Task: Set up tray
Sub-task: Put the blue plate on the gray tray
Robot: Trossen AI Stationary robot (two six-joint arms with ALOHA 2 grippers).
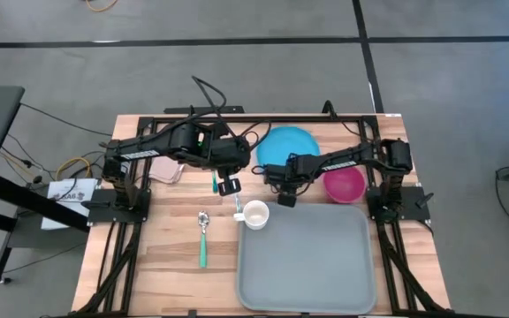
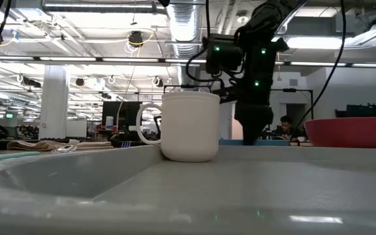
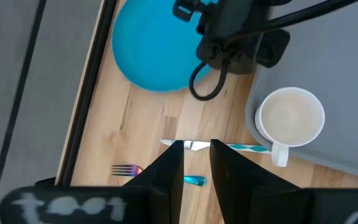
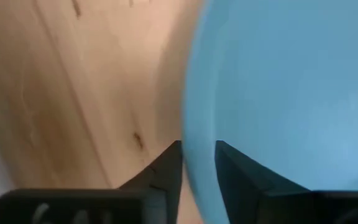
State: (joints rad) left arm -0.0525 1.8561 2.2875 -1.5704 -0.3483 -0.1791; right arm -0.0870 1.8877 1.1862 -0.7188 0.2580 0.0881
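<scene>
The light-grey tray (image 1: 307, 261) lies at the near right of the table. A white mug (image 1: 255, 215) stands upright on its far left corner. The round blue plate (image 1: 288, 141) lies flat on the wood beyond the tray. My right gripper (image 4: 199, 146) is down at the plate's near edge, closing on its rim. My left gripper (image 3: 196, 144) hangs high over the table's middle, narrowly open and empty. Below it lie a teal-handled knife (image 3: 229, 147) and a fork (image 3: 126, 169). My right gripper has the blue plate's rim (image 4: 194, 134) between its two fingers, at the plate's edge nearest the tray. One finger (image 4: 244, 180) is over the plate's inside, the other (image 4: 163, 177) outside over the wood. The fingers point steeply down. The plate lies on the table.
A pink bowl (image 1: 345, 183) stands right of the plate, beside the right arm. A green-handled spoon (image 1: 203, 237) lies on the wood left of the tray. A folded cloth (image 1: 166, 170) sits at the far left. Black frame rails run along the table's sides.
</scene>
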